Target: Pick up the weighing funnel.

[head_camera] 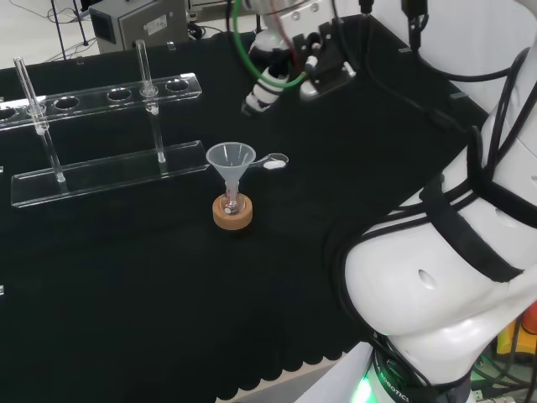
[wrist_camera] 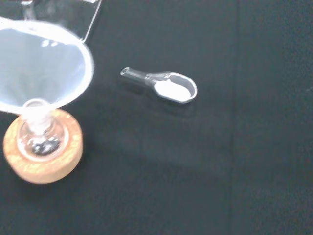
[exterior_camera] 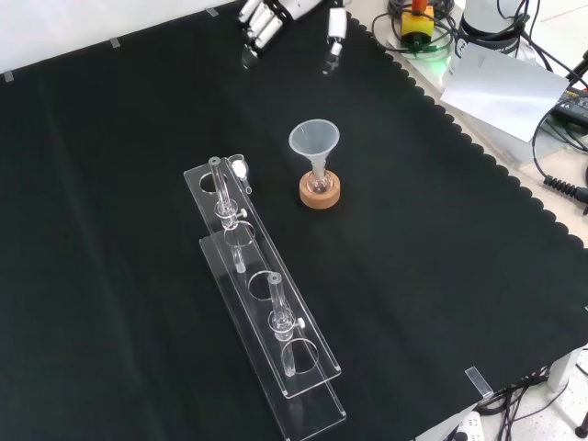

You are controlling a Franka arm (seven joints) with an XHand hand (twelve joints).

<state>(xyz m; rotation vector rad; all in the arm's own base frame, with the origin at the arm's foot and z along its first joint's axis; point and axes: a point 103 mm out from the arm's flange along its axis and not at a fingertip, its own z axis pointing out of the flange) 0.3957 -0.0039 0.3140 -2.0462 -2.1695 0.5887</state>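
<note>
Robot hand spread, empty, abv cloth

Bare desk cloth lies open between the hand and the weighing funnel, and to its right in the head view. On its left the funnel in its flask on the cork ring stands near its stem end, not touching. The clear rack with upright tubes stands farther left.

Funnel stands stem-down in a flask on a cork ring. The clear rack nearby holds apparently two tubes.
</note>
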